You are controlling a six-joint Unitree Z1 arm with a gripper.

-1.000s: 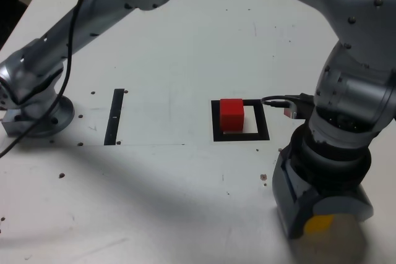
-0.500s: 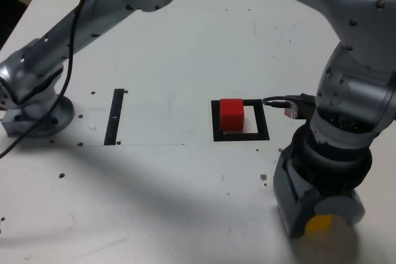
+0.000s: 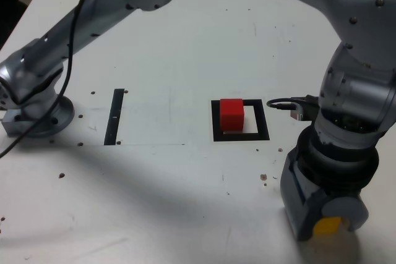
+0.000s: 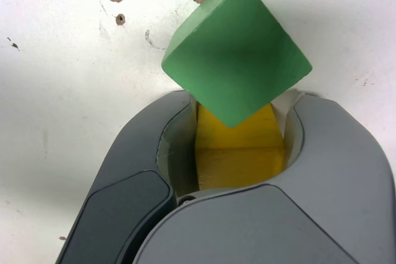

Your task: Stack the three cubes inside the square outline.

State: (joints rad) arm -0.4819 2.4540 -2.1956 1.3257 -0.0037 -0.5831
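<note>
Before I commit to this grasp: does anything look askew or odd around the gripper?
Yes. In the wrist view, the green cube sits turned cornerwise to the yellow cube, one corner overlapping it in the picture. The yellow one lies between the jaws; I can't tell whether the cubes touch.

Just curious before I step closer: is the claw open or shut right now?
Claw: jaws either side of the yellow cube; whether they grip it can't be told.

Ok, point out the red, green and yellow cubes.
Red cube [image 3: 232, 119]: exterior view, on its front side.
Green cube [image 4: 238, 54]: wrist view, on its largest visible face.
Yellow cube [image 4: 240, 157]: wrist view, near its visible middle.
</note>
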